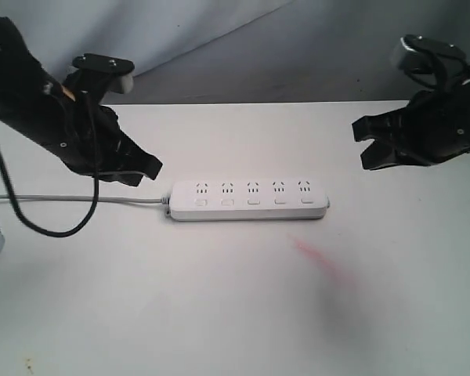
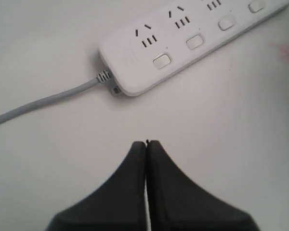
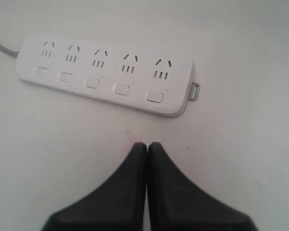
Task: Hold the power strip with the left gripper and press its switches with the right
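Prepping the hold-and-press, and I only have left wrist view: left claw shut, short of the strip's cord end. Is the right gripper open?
Observer: No. The right gripper is shut, with no gap showing.
Operator: Where is it?
Observer: Past the end of the power strip away from the cord, not touching it.
Operator: Switch count? My view cuts off.
Observer: Five switches, all in one row.
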Robot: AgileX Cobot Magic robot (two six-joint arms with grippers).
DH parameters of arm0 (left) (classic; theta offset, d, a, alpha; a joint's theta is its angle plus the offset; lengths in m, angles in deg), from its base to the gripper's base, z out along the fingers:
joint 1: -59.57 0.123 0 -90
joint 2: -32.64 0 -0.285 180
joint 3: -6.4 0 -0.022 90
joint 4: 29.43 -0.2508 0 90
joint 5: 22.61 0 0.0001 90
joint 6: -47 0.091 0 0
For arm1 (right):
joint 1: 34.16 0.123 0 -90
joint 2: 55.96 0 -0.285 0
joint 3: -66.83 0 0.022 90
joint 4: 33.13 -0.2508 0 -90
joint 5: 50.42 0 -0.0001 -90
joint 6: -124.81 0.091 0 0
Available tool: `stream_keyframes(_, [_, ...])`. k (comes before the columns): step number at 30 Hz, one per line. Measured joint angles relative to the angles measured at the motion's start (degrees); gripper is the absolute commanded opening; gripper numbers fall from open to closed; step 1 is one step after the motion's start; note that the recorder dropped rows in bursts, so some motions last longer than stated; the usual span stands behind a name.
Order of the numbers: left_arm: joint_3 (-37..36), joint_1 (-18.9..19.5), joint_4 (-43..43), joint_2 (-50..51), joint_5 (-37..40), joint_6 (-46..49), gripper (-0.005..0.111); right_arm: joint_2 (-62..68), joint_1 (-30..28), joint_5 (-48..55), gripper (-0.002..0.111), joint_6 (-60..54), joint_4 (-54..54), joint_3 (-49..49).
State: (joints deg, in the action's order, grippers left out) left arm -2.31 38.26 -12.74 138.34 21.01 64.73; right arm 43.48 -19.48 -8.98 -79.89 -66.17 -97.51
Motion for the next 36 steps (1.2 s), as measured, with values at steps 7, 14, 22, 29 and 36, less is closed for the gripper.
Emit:
stream_keyframes(7, [5.94,0.00,0.00,8.39,0.70,1.27,0.000,9.90,0.00,2.95,0.000,0.00,0.33,-7.00])
stream_keyframes(14, [10.38,0.00,0.00,14.25,0.70,2.36,0.000,16.58,3.02,4.06,0.000,2.74,5.56,-13.48])
stream_keyframes(22, [14.61,0.00,0.00,19.37,0.70,2.99,0.000,21.54,8.81,5.37,0.000,13.54,20.50,-19.61])
stream_keyframes(29, [17.82,0.00,1.33,23.25,0.60,3.10,0.000,24.55,9.86,6.43,0.000,14.78,22.34,-20.79])
stream_keyframes(36, [18.22,0.00,1.89,24.39,0.49,3.22,0.000,25.66,9.86,6.36,0.000,15.04,22.29,-20.79])
